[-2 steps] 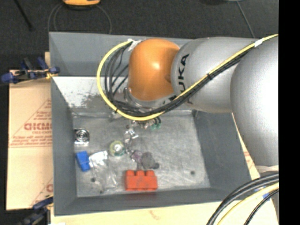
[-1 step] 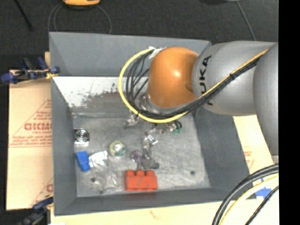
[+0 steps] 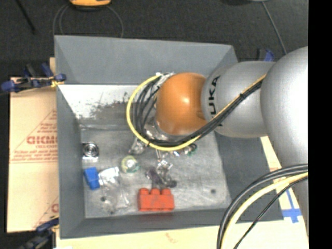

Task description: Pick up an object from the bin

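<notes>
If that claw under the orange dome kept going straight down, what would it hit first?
Likely the small dark thing lying just under the gripper, beside the red block; depth is unclear, so it may meet the bin floor instead.

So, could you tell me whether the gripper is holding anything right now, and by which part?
It cannot be told: the gripper sits low beneath the orange cover, close to a small dark thing and a red block.

The pincer (image 3: 163,164) hangs near a red block (image 3: 154,199) (blue block (image 3: 91,178) leftward).
</notes>
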